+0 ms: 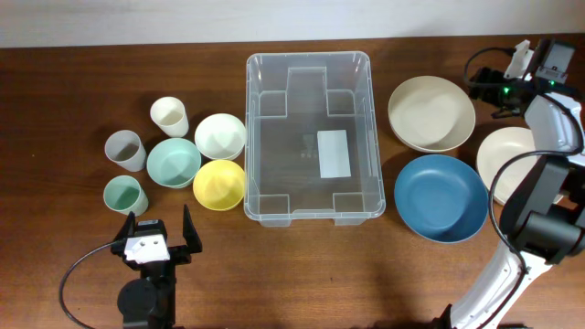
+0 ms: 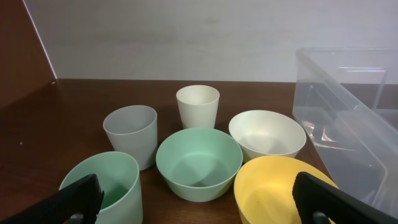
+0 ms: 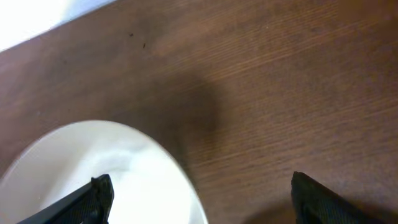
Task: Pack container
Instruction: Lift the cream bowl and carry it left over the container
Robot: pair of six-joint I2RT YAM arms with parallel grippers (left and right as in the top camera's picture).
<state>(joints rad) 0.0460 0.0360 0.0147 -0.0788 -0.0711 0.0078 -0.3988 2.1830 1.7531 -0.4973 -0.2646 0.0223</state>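
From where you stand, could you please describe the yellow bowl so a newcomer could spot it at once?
Find the large clear plastic rectangular bin mid-table. To its left stands a cluster of cups and bowls; the small round yellow bowl sits by the bin's near left corner. It is the only yellow piece among white, green and grey ones.

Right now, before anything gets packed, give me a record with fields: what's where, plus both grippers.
container: in the middle, nothing in it
left of it: cream cup, grey cup, green cup, green bowl, white bowl, yellow bowl
right of it: beige bowl, blue bowl, white plate, partly hidden
left gripper: open, empty, by the green cup
right gripper: open, empty, by the beige bowl's rim
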